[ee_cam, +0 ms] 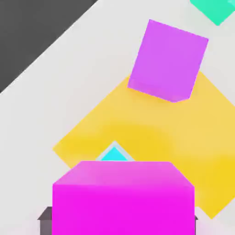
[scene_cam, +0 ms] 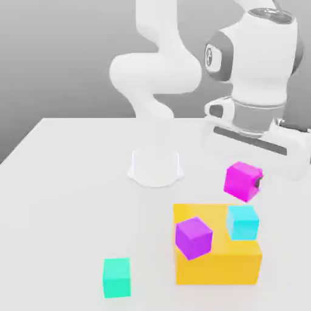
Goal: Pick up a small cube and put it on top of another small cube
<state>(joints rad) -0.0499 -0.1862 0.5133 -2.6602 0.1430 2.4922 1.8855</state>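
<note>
Carry step, by the look of it. Largest first: orange block [scene_cam: 215, 258] on the table [scene_cam: 67, 182], with 2 cubes on top, the purple cube [scene_cam: 194, 237] and the cyan cube [scene_cam: 243, 222]. Just above the cyan one hangs the magenta cube [scene_cam: 242, 180], clamped in the gripper [scene_cam: 250, 181]. Next, I'd say: centre it over cyan, lower gently, then release.

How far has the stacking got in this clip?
Done: the magenta cube is picked up, held shut in the claw above the table. In hand: carrying it over the orange block, near the cyan cube. Left: lowering it onto the cyan cube and releasing.
</note>
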